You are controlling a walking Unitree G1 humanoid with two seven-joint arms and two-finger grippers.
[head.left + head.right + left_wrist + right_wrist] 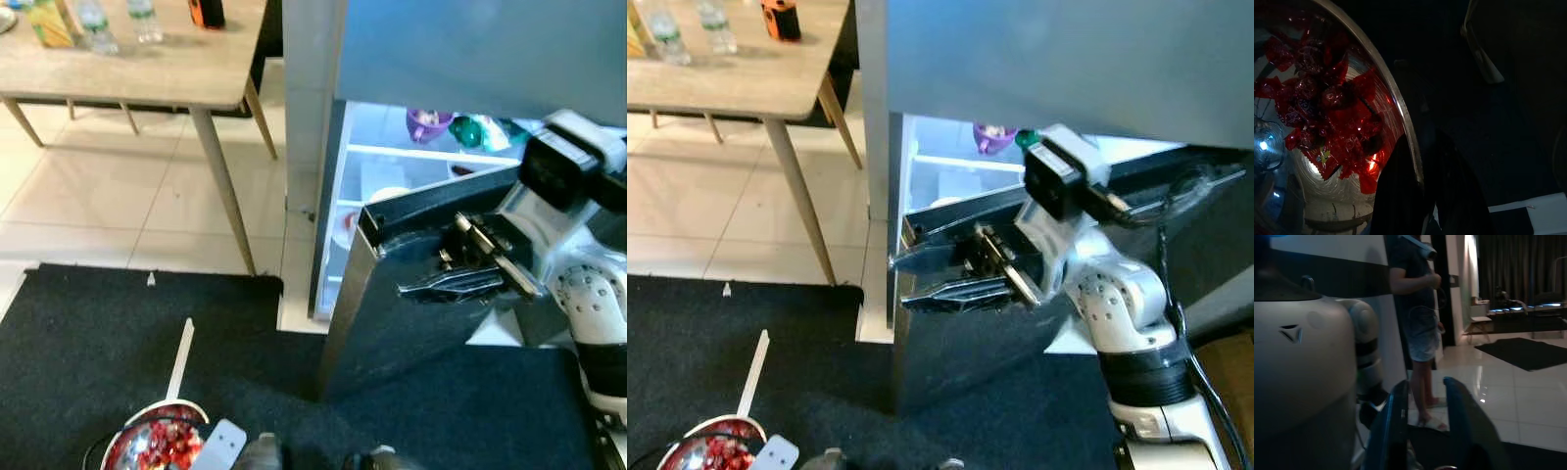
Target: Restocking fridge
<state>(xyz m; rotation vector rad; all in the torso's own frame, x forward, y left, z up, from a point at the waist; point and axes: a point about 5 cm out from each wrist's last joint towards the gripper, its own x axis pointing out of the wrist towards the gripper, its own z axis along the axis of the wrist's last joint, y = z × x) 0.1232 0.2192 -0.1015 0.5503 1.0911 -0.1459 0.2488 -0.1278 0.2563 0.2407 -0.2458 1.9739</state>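
A shiny metal bowl [147, 446] of red-wrapped sweets sits low at my left over the black carpet. My left gripper [1421, 139] is shut on it, one finger on each side of the bowl's rim [1400, 112]. The fridge [411, 157] stands ahead with its dark door [411, 333] swung partly open towards me. My right gripper [898, 281] is at the door's upper edge, beside its outer face, with its fingers apart and nothing between them. Lit shelves inside hold a purple cup [428, 123], a green item [470, 132] and a white dish [389, 194].
A wooden table [176, 69] stands to the left of the fridge with water bottles [98, 24] on it. A black carpet [98, 323] covers the floor in front of me, and pale tiles lie beyond it. A person [1418, 318] stands in the right wrist view.
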